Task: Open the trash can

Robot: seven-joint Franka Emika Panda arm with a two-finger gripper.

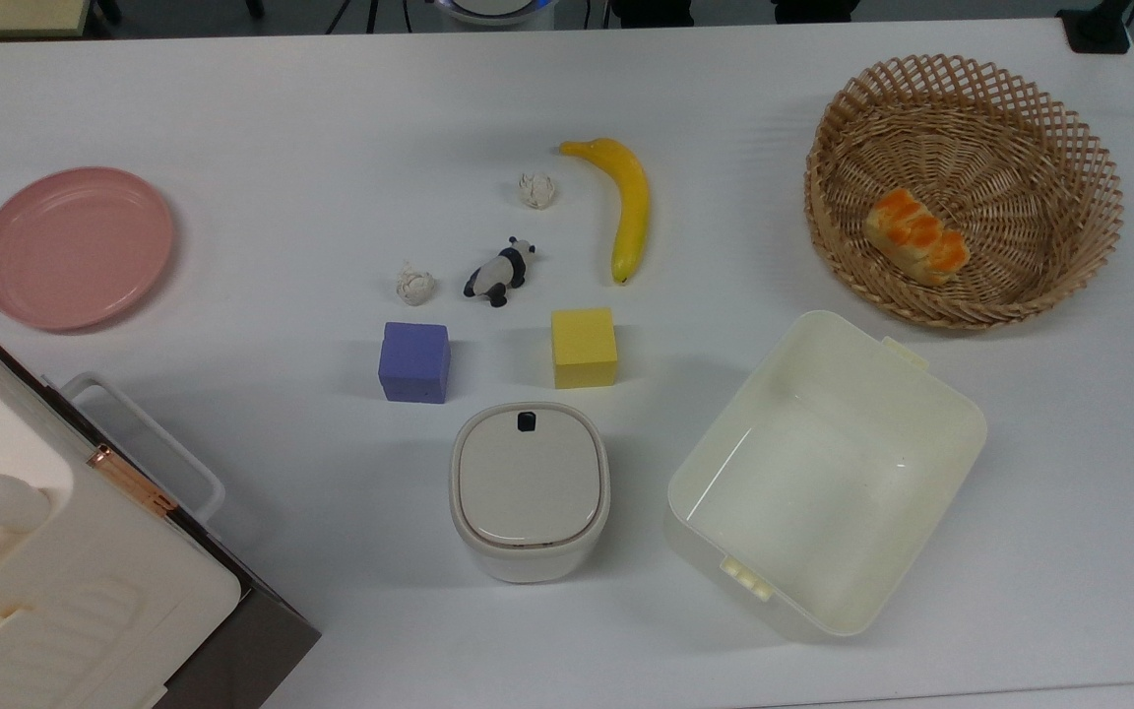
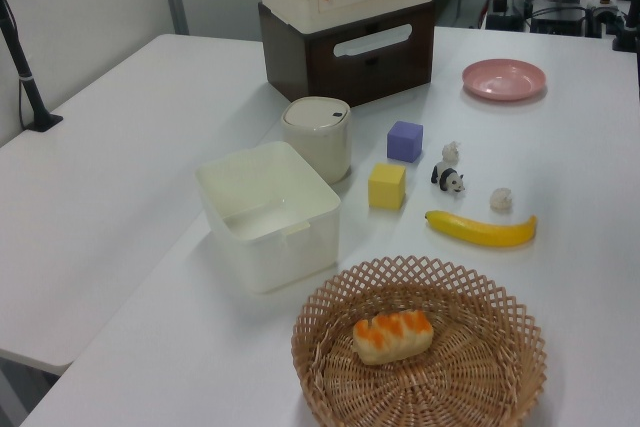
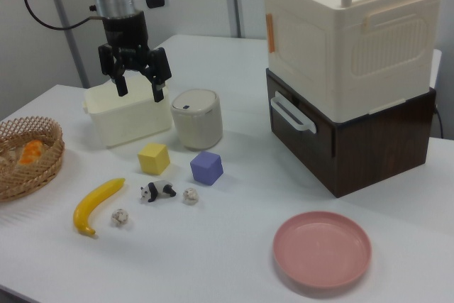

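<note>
The trash can (image 1: 530, 490) is a small off-white rounded bin, and its beige-grey lid lies shut. A small black button (image 1: 527, 421) sits at the lid's rim. In the left view the trash can (image 2: 316, 137) stands between the pale tub and the dark-based box. In the right view the trash can (image 3: 196, 118) sits behind the purple cube. My gripper (image 3: 140, 93) hangs open in the air, up and to the right view's left of the bin, with nothing between its fingers.
A pale-yellow lidless tub (image 1: 823, 473) stands beside the bin. A yellow cube (image 1: 584, 347), purple cube (image 1: 414, 361), panda figure (image 1: 500, 273), two paper balls, a banana (image 1: 629, 205), a pink plate (image 1: 75, 246) and a wicker basket (image 1: 961, 187) with bread share the table. A cream box (image 3: 347, 30) sits on a dark base.
</note>
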